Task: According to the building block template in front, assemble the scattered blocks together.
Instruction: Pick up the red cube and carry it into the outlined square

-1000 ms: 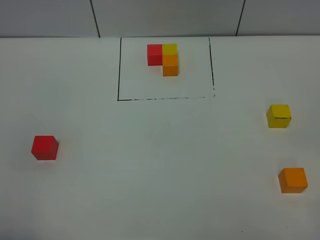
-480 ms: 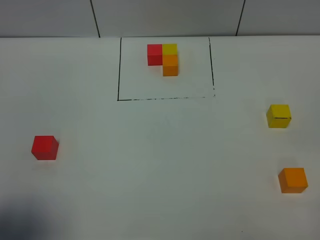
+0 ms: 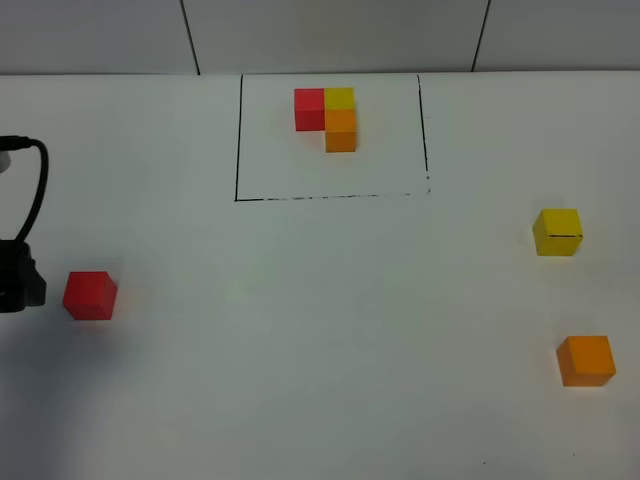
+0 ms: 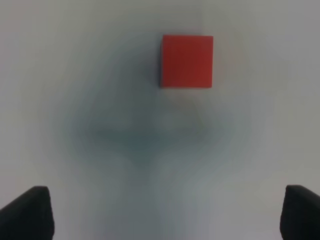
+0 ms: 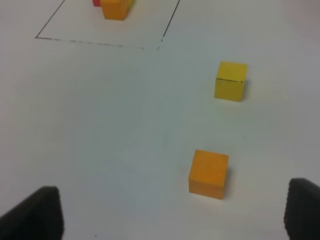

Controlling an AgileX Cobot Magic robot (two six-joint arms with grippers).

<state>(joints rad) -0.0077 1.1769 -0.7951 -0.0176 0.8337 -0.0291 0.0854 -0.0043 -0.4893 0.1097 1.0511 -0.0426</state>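
**Exterior high view.** A white matte table [image 3: 320, 330] carries three loose cubes with flat, dull faces and sharp edges. These are a red block [image 3: 90, 295], a yellow block [image 3: 557, 232] and an orange block [image 3: 586, 360]. At the far side a thin black outline [image 3: 237, 140] frames the template [image 3: 328, 117]. It is an L of three smaller cubes set face to face: red beside yellow, and orange against the yellow one's near side. Grey wall panels [image 3: 330, 35] with dark seams close the back. The black left arm [image 3: 18, 282] enters at the edge with a looped cable [image 3: 40, 185]. Its body sits just beside the red block, and its shadow falls on the table under the block.

**Left wrist view.** The left gripper [image 4: 162, 215] hangs over bare table with its dark fingers [image 4: 27, 212] spread wide and nothing between them. The red block shows one square face. It lies ahead of the fingers, in line with their gap and well clear of both tips. Nothing stands between the block and the fingers.

**Right wrist view.** The right gripper [image 5: 170, 212] is likewise spread, its blunt black fingers [image 5: 37, 212] empty. The orange block lies just ahead of the gap, nearer one finger. The yellow block, marked by a thin dark line near its upper edge, lies farther ahead. The outlined template is farthest from the fingers and partly cut off.
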